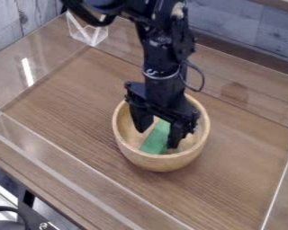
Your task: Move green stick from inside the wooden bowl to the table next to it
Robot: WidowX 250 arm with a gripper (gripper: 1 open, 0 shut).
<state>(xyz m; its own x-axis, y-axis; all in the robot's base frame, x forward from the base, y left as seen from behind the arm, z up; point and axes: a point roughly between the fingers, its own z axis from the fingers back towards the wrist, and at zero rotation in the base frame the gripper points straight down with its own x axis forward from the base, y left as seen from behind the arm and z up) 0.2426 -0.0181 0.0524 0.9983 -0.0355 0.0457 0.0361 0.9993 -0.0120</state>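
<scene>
The gripper (161, 131) hangs pointing straight down inside the wooden bowl (130, 145), fingers spread wide w/ nothing pinched between them — the green stick (157, 139) lies in the bowl bottom right in the gap, one dark finger to its left and the other to its right as the camera sees it. The stick's long axis runs diagonally, lower-left to upper-right, its far end hidden behind the gripper body, so I can't tell whether the fingertips touch the stick or the bowl floor yet. Judging from that, the grip should close across the stick's short width, approx. square to its length; the fingers look lined up for it. Only one arm here, so no choice of hand. Stick: bright green, smooth, blocky w/ rounded edges, prob. rigid. Bowl: pale tan wood, thick round wall, smooth inside. Table (75, 90) — dark brown wood grain, clear plastic walls around the edge; bare top beside the bowl for the drop.
</scene>
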